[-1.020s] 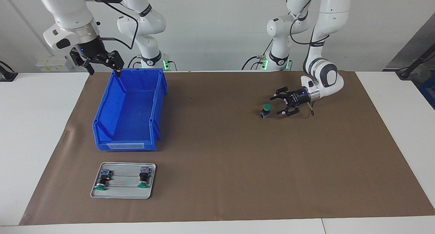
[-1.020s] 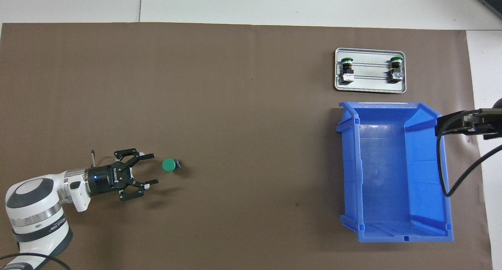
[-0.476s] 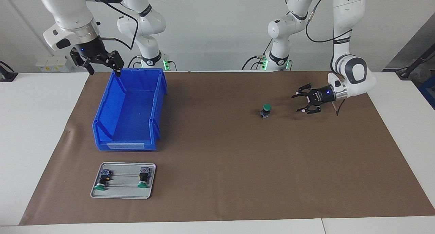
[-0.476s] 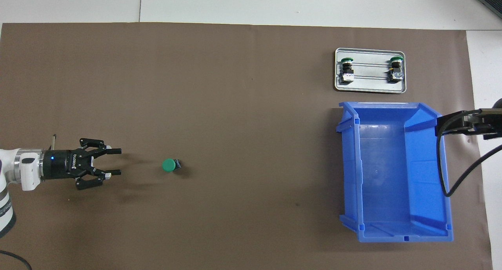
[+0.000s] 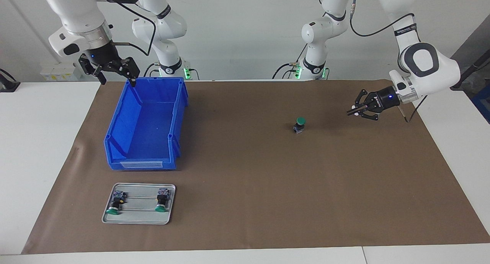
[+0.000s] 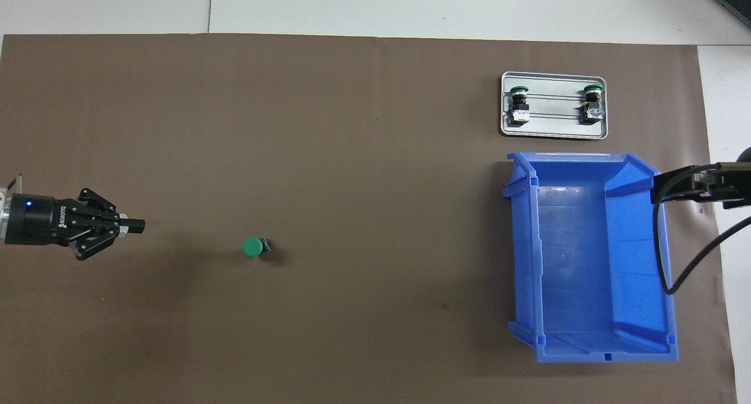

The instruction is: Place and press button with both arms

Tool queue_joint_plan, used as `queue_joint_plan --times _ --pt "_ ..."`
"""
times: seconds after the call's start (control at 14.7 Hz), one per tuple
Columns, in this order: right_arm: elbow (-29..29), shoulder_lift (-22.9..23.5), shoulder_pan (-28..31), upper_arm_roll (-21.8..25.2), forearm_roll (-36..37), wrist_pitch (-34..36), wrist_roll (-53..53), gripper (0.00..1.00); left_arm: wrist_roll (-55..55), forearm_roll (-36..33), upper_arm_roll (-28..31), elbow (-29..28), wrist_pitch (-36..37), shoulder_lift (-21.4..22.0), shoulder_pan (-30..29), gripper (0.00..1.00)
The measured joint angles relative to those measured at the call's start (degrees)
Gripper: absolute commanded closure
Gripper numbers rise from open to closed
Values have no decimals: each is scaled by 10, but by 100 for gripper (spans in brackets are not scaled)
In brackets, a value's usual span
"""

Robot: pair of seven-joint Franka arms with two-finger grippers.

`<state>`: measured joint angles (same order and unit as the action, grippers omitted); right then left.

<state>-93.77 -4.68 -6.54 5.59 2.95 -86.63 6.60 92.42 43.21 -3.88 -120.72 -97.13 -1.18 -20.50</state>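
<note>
The button, green cap up on a black body, stands alone on the brown mat toward the left arm's end. My left gripper hangs over the mat well apart from the button, shut with its fingertips together and nothing in them. My right gripper waits open above the blue bin, toward the end by the tray; in the overhead view only part of the right gripper shows at the bin's rim.
A grey metal tray carrying two more green-capped buttons lies beside the blue bin, farther from the robots. The brown mat covers most of the white table.
My left gripper has drawn back from the button toward the left arm's end of the table and closed its fingers on nothing. The button stays put. The right arm has not moved.
</note>
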Motion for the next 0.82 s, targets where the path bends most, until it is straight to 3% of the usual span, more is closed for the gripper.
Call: queue_joint_plan --times 0.2,0.41,0.61,0.82 --pt "0 0 0 0 0 0 0 0 -126 -43 -2 23 -12 3 44 100" --pt "0 0 0 0 0 0 0 0 -323 -81 -5 51 -42 3 85 100" --pt "0 0 0 0 0 0 0 0 -401 -109 -5 62 -50 3 116 100" --pt "0 0 0 0 0 0 0 0 -482 -200 -5 74 -58 3 161 100"
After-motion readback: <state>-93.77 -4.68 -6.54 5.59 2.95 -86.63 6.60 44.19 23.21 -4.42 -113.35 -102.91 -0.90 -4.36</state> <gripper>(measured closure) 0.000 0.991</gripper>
